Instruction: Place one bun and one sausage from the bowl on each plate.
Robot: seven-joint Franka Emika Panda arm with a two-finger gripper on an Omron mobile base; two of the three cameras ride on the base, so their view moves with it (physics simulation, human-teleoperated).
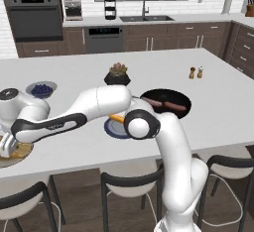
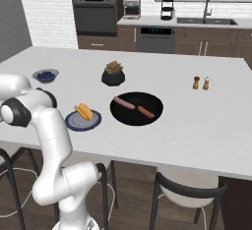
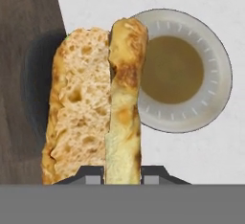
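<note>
Hand view: gripper (image 3: 122,175) pinches split bun (image 3: 95,103), long axis straight out from fingers, over brown-centred plate (image 3: 210,70) at counter edge. Right base view: 2 sausages (image 2: 134,107) in black bowl (image 2: 118,118); second bun (image 2: 83,111) on blue plate (image 2: 74,123).

Gripper (image 3: 122,179) fingertips visible on either side of the held bun (image 3: 95,108) — brown-centred plate (image 3: 191,70) partly covered

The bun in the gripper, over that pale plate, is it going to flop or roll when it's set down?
The bun looks split lengthwise with an airy crumb, so probably light and slightly squashy. Its halves might splay open on release. Being long and rounded, it could roll slightly, though the pale plate has a raised rim that should likely stop it.
</note>
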